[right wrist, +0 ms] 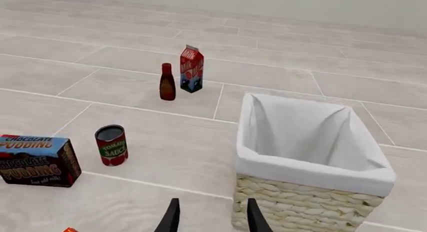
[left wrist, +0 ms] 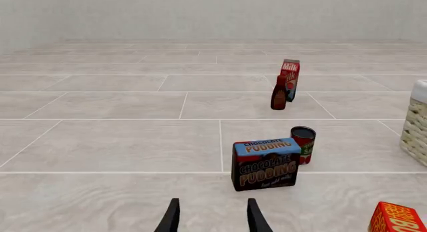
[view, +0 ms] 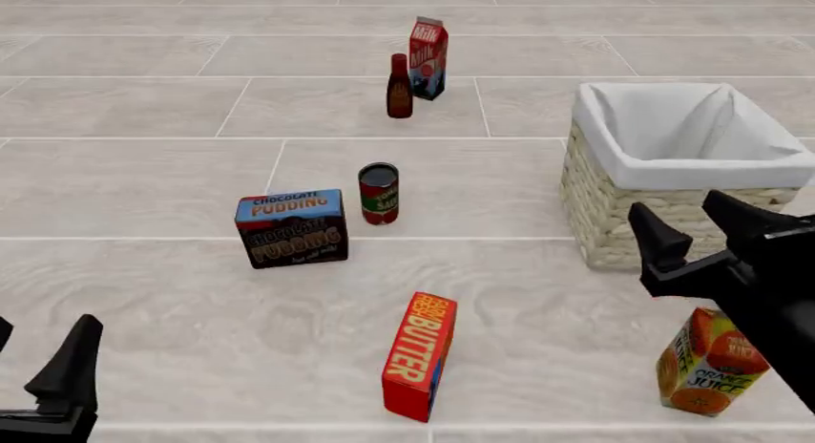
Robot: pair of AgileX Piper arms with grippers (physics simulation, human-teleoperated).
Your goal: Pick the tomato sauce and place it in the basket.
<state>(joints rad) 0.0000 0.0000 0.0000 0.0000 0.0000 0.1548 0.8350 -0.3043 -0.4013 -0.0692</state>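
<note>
The sauce can (view: 378, 193) stands upright on the tiled floor, just beside the pudding box (view: 292, 227) and well apart from the basket (view: 598, 219), which sits to its right with its white lining showing. Farther back, a dark bottle (view: 400, 86) stands next to a milk carton (view: 428, 58). A butter box (view: 419, 355) rests on edge in the foreground, and a juice carton (view: 701, 361) stands at lower right. The right gripper (view: 698, 223) hovers in front of the basket, fingers spread and holding nothing. The left gripper (left wrist: 212, 217), low at the near-left corner, appears spread and empty too, though the front view shows only part of it.
</note>
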